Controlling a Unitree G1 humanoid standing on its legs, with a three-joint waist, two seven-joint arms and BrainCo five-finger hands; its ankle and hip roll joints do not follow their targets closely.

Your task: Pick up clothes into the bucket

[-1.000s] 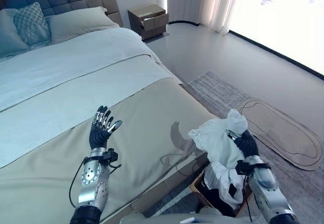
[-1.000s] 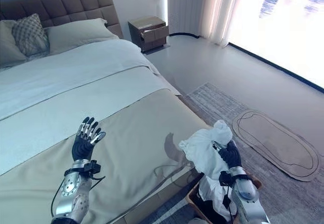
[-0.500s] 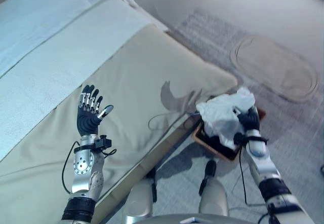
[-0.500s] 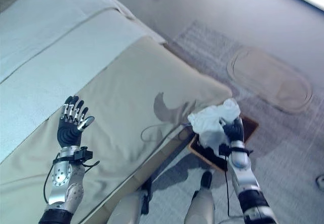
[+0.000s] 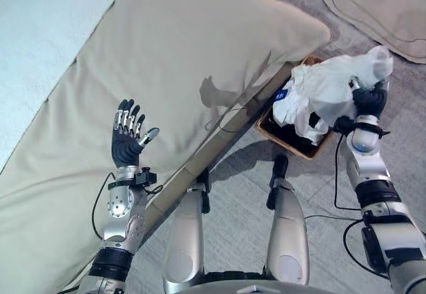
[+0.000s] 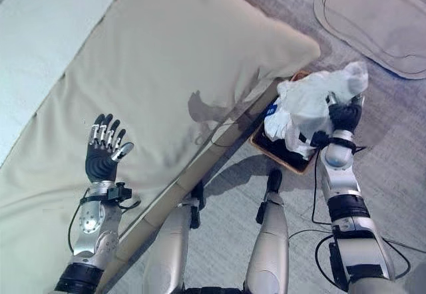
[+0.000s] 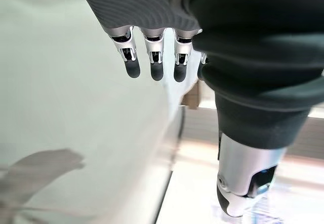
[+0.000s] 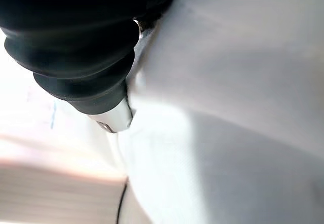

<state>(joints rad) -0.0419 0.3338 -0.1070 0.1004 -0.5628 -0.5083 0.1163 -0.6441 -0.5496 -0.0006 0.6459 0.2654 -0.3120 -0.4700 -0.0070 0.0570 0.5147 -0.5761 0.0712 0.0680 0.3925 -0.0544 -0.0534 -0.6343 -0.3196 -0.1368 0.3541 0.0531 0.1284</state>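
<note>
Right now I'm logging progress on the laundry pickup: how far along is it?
Nearly done. The right hand grips a bundled white cloth garment over the brown rectangular basket on the floor beside the beige-covered bed; the garment's lower part hangs into it. The left hand is open above the bed, holding nothing. Left: release the garment so it drops in fully.

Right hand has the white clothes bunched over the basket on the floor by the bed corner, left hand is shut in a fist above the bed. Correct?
Not quite. The left hand is not a fist: its fingers are straight and spread above the bed, holding nothing, as the left eye view and left wrist view show. The rest holds: the right hand grips the white clothes over the basket on the floor by the bed corner.
</note>
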